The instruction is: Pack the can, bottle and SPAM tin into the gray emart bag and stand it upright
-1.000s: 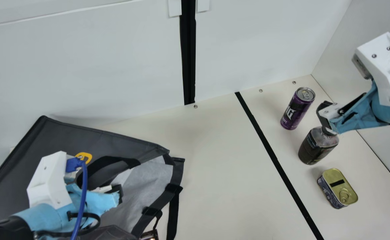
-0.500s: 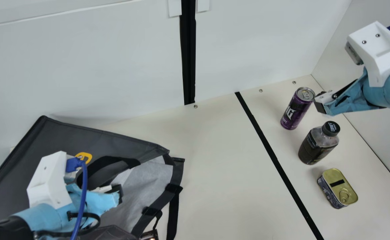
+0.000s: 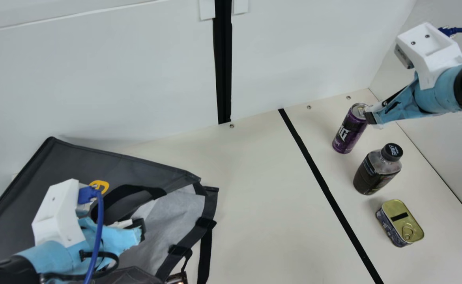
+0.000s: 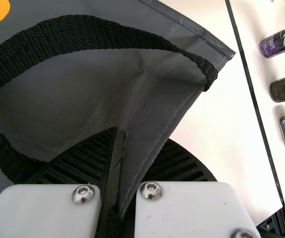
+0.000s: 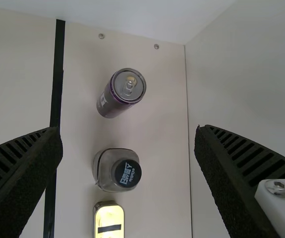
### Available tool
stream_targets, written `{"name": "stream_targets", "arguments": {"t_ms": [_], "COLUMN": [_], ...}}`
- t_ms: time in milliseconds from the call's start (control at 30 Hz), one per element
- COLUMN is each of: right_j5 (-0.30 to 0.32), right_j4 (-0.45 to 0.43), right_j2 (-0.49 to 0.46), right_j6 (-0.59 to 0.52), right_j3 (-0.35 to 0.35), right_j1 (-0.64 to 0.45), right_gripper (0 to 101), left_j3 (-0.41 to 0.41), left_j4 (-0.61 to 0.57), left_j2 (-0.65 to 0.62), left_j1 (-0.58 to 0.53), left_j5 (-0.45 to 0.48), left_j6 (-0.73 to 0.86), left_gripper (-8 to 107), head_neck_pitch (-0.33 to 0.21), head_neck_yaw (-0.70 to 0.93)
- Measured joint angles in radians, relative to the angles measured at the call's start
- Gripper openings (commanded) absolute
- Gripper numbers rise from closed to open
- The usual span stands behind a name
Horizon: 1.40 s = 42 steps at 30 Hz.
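Gray emart bag (image 3: 67, 157): laid down, its edge clenched by left gripper (image 3: 141, 228) | Right gripper (image 3: 369, 117): released, fingers spread, held near can (image 3: 348, 133) | Bottle (image 3: 376, 174): stood between can and SPAM tin (image 3: 402, 224) on table (image 3: 254, 189)

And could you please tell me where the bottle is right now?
In the main view, the bottle stands at right, beyond the black line, between the purple can and the SPAM tin.
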Motion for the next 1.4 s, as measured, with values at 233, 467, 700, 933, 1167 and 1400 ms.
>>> {"name": "stream_targets", "arguments": {"t_ms": [233, 467, 700, 933, 1167, 1400], "right_j5": [0.0, 0.008, 0.015, 0.016, 0.016, 0.015], "right_j4": [-0.002, 0.005, 0.034, 0.077, 0.104, 0.116], "right_j2": [0.077, 0.153, 0.231, 0.301, 0.369, 0.431], "right_j6": [-0.001, 0.008, 0.037, 0.078, 0.121, 0.151], "right_j3": [-0.041, -0.088, -0.135, -0.165, -0.211, -0.257], "right_j1": [-0.001, -0.007, -0.019, -0.034, -0.047, -0.056], "right_gripper": [95, 95, 95, 95, 95, 95], "left_j3": [0.0, 0.0, 0.0, 0.0, 0.0, 0.0], "left_j4": [0.0, 0.0, 0.0, 0.0, 0.0, 0.0], "left_j2": [0.0, 0.0, 0.0, 0.0, 0.0, 0.0], "left_j1": [0.0, 0.0, 0.0, 0.0, 0.0, 0.0], "left_j5": [0.0, 0.0, 0.0, 0.0, 0.0, 0.0], "left_j6": [0.0, 0.0, 0.0, 0.0, 0.0, 0.0], "left_gripper": [-8, -8, -8, -8, -8, -8], "head_neck_pitch": [0.0, 0.0, 0.0, 0.0, 0.0, 0.0], "head_neck_yaw": [0.0, 0.0, 0.0, 0.0, 0.0, 0.0]}}
